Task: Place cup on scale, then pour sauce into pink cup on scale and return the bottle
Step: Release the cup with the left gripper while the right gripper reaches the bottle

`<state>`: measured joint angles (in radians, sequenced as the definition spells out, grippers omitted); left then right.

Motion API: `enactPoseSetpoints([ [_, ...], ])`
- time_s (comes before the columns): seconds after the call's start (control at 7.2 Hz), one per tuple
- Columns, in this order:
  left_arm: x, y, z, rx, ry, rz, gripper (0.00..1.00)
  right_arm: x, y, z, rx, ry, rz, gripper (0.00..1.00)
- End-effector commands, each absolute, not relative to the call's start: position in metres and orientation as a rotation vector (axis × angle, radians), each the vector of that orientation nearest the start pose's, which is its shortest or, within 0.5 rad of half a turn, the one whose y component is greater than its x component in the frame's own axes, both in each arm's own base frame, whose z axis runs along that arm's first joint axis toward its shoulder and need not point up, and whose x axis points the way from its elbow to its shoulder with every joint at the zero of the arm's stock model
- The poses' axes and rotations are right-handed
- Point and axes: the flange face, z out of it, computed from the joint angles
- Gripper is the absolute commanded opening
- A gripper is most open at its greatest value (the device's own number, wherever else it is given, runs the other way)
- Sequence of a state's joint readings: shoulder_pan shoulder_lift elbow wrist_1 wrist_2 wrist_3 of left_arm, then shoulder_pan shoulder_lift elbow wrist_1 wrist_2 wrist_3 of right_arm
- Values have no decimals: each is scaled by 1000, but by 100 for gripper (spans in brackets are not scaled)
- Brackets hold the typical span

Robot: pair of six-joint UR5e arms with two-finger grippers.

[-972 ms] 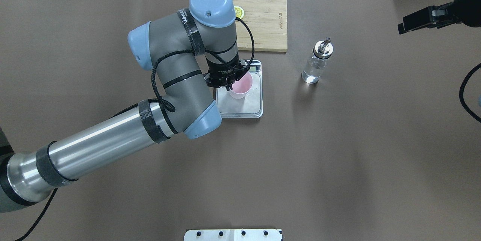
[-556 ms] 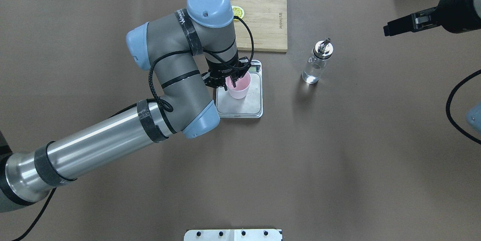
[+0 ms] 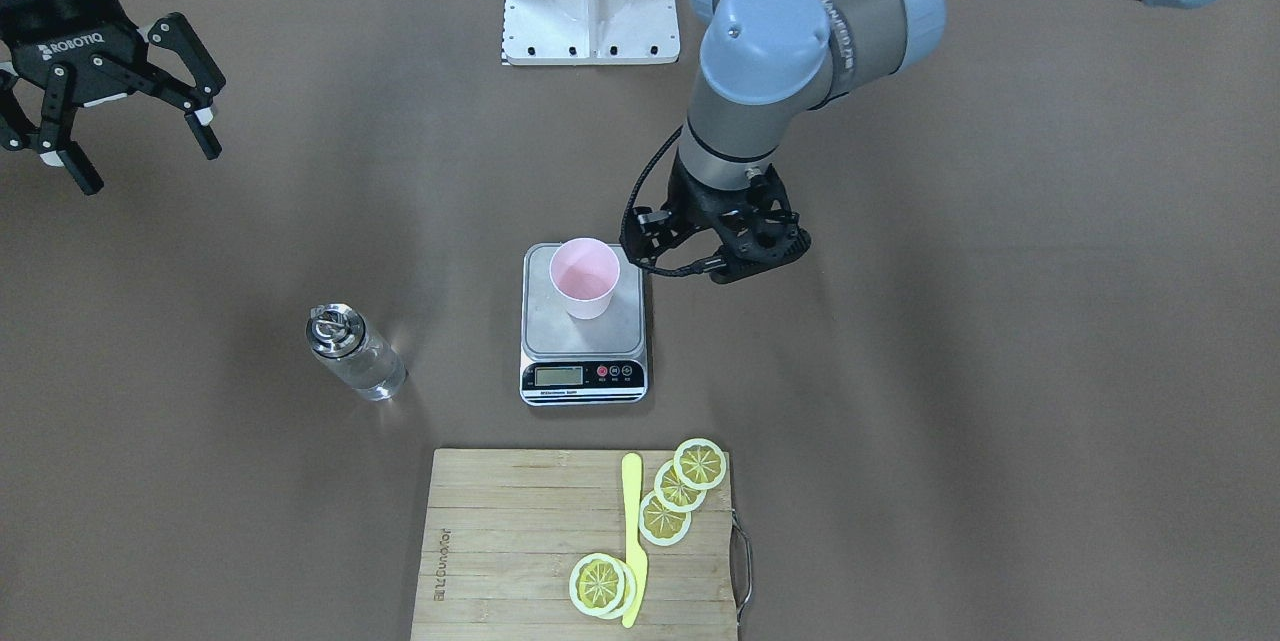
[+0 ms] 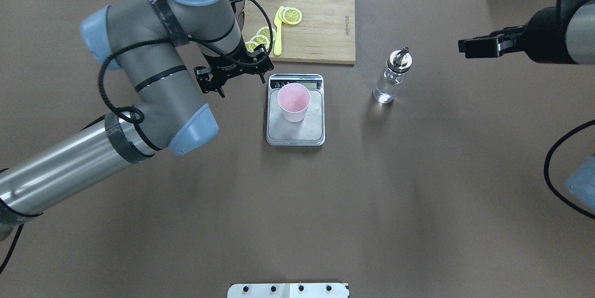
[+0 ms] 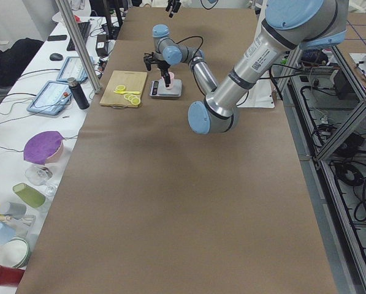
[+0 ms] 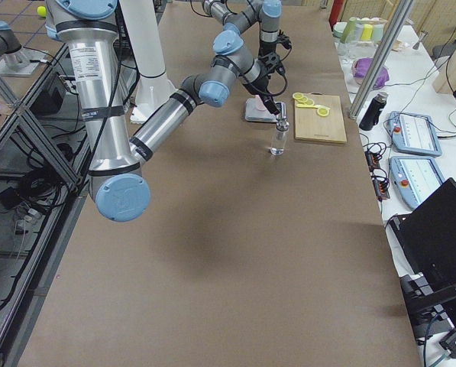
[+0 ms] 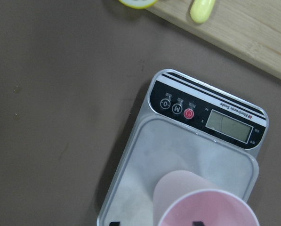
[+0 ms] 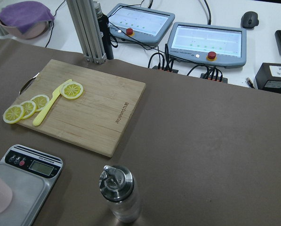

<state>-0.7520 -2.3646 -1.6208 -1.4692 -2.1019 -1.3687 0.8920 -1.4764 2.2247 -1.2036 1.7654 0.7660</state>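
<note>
The pale pink cup stands upright on the steel scale, free of both grippers. It also shows in the front view on the scale and at the bottom of the left wrist view. My left gripper is open and empty, raised just left of the scale; in the front view it is right of the cup. The glass bottle with clear sauce stands right of the scale, and shows in the right wrist view. My right gripper is open and empty, high and well off from the bottle.
A wooden cutting board lies behind the scale with lemon slices and a yellow knife. The white base plate is at the table's near edge. Monitors and cables lie beyond the far edge.
My left gripper has let go of the cup and drawn back up and to the left, leaving it on the scale. My right gripper has moved further left over the table.
</note>
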Motion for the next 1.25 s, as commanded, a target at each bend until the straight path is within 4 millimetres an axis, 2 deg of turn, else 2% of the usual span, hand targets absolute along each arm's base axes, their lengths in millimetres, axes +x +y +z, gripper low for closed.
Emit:
enactPoseSetpoints([
  [0.0,398,-547,178,-110,867,-313,98,-260,-380,311,760,-859,40,100],
  [0.14,395,-548,185,-101,860,-294,98,-298,-366,329,791,-843,75,100],
  [0.28,390,-551,192,-101,854,-302,98,-336,-359,358,856,-812,92,100],
  [0.42,389,-551,199,-107,846,-305,98,-363,-358,389,898,-801,104,100],
  [0.69,390,-551,203,-107,839,-308,98,-390,-368,430,963,-831,146,100],
  [0.83,390,-552,204,-104,837,-310,98,-404,-374,420,978,-859,157,100],
  [0.97,389,-552,208,-108,833,-312,98,-409,-376,423,980,-851,157,100],
  [1.11,390,-553,208,-107,832,-313,98,-417,-382,416,991,-850,154,100],
])
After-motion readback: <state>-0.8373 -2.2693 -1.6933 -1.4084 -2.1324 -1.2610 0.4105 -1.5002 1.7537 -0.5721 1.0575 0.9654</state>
